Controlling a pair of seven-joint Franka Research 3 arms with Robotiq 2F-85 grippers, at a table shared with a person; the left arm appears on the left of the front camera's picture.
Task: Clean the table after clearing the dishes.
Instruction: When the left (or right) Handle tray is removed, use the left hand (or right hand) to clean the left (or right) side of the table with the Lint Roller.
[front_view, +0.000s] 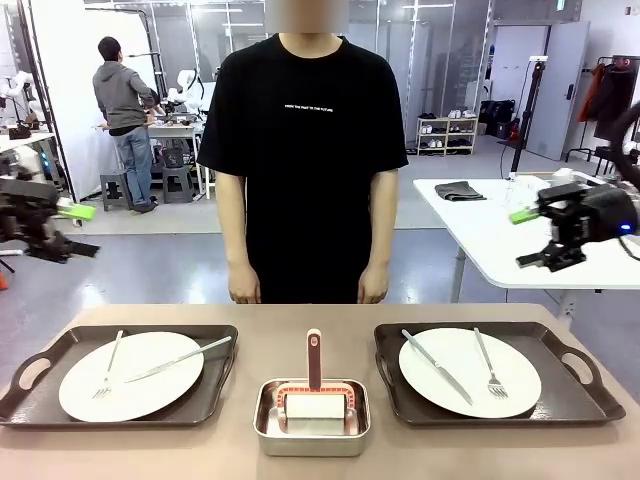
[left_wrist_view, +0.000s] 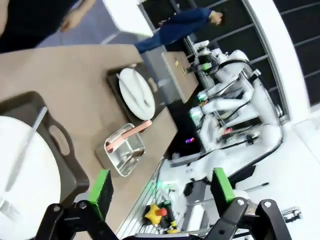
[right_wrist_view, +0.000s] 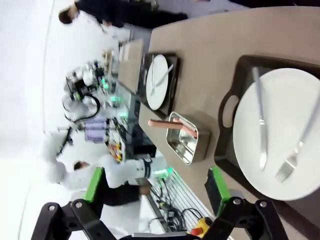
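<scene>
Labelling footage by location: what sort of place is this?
Probably a lab staged as a dining spot: the left gripper and right gripper flank the table set with the dishes, and a white work table and storage rack stand behind.

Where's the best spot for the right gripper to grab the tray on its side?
Probably the outer end handle of the right tray, approached from above at the robot's right. Its cut-out loop lies beyond the plate, so one finger of the open right gripper could drop through and pinch the rim, clear of the fork.
</scene>
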